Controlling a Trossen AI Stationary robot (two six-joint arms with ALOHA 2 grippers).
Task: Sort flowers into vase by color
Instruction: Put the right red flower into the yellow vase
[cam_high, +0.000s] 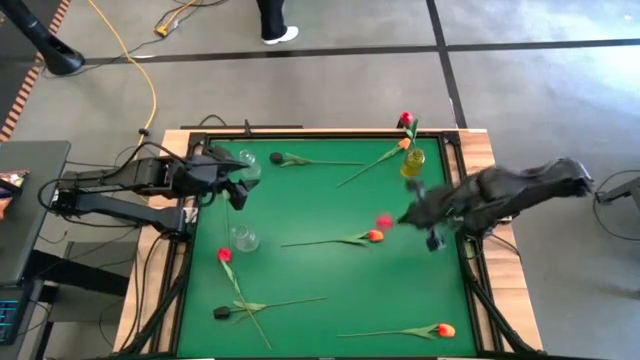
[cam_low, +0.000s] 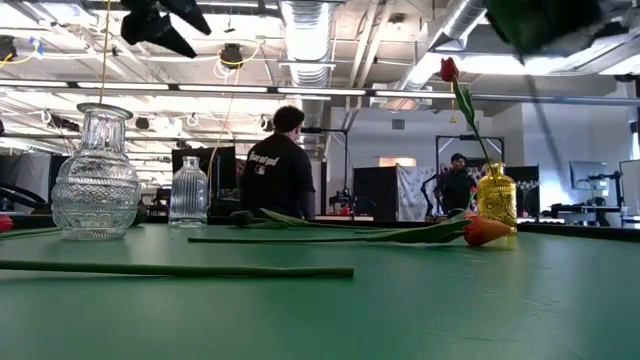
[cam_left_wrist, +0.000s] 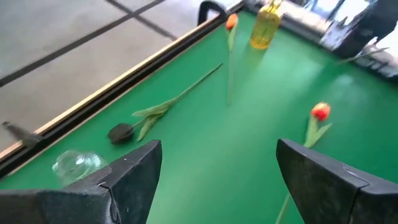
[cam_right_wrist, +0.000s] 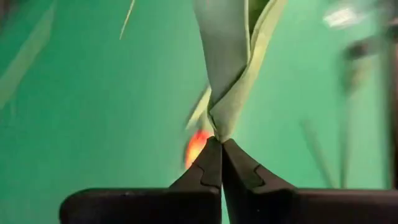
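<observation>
My right gripper (cam_right_wrist: 221, 149) hangs above the table's right half (cam_high: 410, 216), shut on a flower's green leaves (cam_right_wrist: 231, 68); a red flower head (cam_high: 385, 221) shows just beside it. My left gripper (cam_left_wrist: 217, 180) stands open and empty at the far left (cam_high: 235, 190). A yellow vase (cam_high: 413, 162) holds one red flower (cam_high: 405, 119). Two clear vases (cam_high: 243, 238) (cam_high: 247, 160) stand at the left. Loose flowers lie flat on the green mat: dark (cam_high: 277, 158), orange (cam_high: 375, 236), red (cam_high: 224, 255), dark (cam_high: 221, 313), orange (cam_high: 445, 329), and orange (cam_high: 404, 144) by the yellow vase. My right gripper pinches the flower where its green leaves fold together (cam_right_wrist: 219, 129), only at the free ends of the two fingers. The fingers slant down over the mat. The leaves stand out beyond the fingertips, and the flower is lifted clear of the table.
Wooden rails and a dark frame (cam_high: 300, 131) edge the green mat. Free mat lies around the orange flower in the middle (cam_high: 320, 200). Beyond the table, people stand in the room (cam_low: 278, 160), and a yellow cable (cam_high: 150, 90) runs over the floor.
</observation>
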